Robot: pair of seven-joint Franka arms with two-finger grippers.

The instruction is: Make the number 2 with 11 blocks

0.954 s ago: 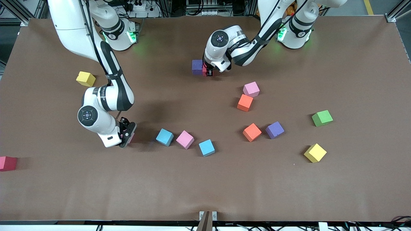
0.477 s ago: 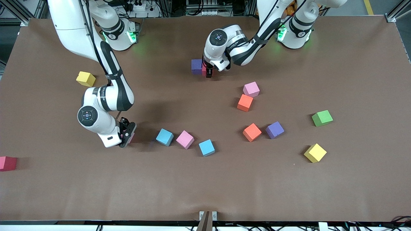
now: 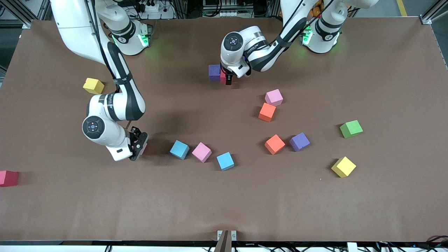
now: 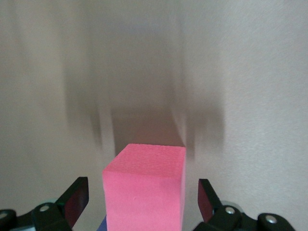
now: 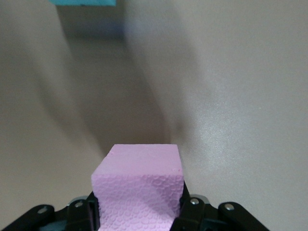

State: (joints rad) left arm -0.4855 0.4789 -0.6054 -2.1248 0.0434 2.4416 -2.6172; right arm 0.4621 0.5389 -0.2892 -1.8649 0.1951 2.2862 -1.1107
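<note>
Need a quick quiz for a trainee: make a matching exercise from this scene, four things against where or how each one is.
Things:
1. left tool
2. right tool
3. green cube
4. purple cube by the left tool

States or places:
A. shut on a pale pink cube
B. open around a red cube
C. touching the red cube
D. alone, toward the left arm's end of the table

Pairs: 1-B, 2-A, 3-D, 4-C

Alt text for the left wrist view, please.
The left gripper is open, its fingers standing clear on either side of a red block on the brown table. A sliver of purple block shows beside the red one.
</note>
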